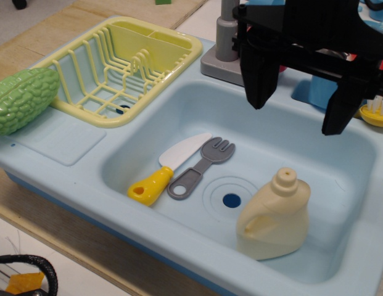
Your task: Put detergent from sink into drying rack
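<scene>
Black gripper (297,102) up high over back right of sink (179,237), fingers spread wide, nothing between them, clear of everything below. Detergent (274,216) jug stands upright in sink's front right corner, handle side facing left, cap up, well below gripper. Drain hole (231,200) just left of jug. Grey fork (201,167) and yellow-handled knife (168,168) lie side by side on sink floor, left of drain. Drying rack (126,69) sits on left counter behind sink, green bumpy vegetable (21,98) touching its left edge. Grey faucet base (223,52) behind sink
</scene>
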`<move>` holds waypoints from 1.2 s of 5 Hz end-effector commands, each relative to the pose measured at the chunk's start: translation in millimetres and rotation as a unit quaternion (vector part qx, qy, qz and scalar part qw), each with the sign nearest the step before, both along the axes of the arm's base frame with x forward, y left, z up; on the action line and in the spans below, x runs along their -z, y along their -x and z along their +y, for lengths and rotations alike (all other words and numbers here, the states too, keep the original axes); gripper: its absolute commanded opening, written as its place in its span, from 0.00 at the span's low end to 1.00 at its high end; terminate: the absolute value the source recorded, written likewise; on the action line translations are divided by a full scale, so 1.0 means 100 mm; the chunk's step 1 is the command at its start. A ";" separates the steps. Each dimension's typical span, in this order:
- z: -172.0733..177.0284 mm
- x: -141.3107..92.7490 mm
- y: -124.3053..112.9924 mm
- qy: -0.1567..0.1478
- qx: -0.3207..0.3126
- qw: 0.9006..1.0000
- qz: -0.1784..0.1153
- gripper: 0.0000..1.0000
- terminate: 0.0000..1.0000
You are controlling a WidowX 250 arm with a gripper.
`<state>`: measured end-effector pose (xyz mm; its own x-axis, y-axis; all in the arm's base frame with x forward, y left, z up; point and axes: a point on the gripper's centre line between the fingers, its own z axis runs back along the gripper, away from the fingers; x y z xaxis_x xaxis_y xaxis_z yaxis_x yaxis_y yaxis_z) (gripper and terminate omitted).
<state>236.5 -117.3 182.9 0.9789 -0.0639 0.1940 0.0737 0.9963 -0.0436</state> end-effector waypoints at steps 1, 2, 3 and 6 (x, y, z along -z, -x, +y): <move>0.00 0.00 0.00 0.000 0.000 1.000 0.000 1.00 0.00; -0.04 0.01 0.04 -0.005 0.047 0.999 -0.014 1.00 0.00; -0.11 0.05 0.12 -0.001 0.104 0.994 -0.027 1.00 0.00; -0.18 0.23 0.22 -0.020 0.113 0.993 0.012 1.00 0.00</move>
